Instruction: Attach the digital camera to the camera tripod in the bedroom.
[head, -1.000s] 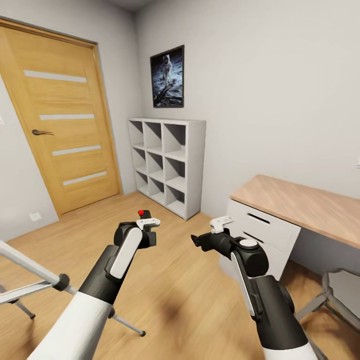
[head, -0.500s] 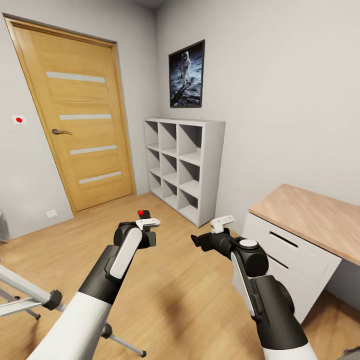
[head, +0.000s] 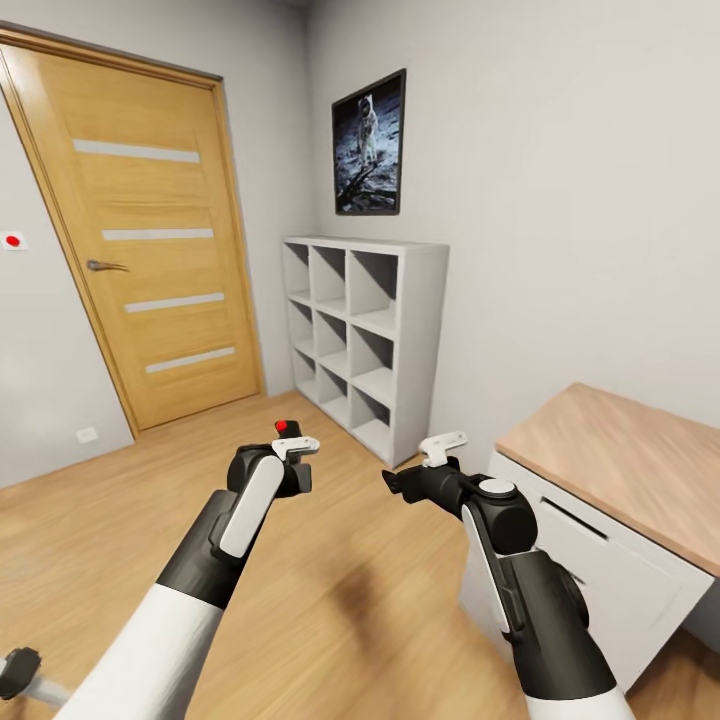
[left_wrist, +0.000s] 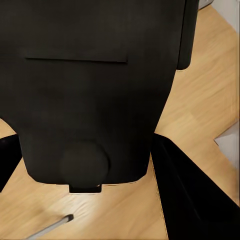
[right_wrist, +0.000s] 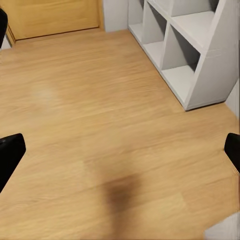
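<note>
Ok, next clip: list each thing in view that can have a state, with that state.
Digital camera: held in the left end effector, red button up.
Right end effector: open, holding nothing.
Door: closed.
Cube shelf: compartments empty.
Desk drawers: shut.
Camera tripod: one black joint showing at the head view's lower left corner, no camera on it yet.

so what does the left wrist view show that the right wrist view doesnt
Left wrist view: the digital camera up close as a black body between the left gripper's jaws, plus a thin grey rod tip on the floor.

Right wrist view: the white cube shelf, the bottom of the wooden door, and the right gripper's jaws spread wide with nothing between them.

Both: the light wooden floor.
</note>
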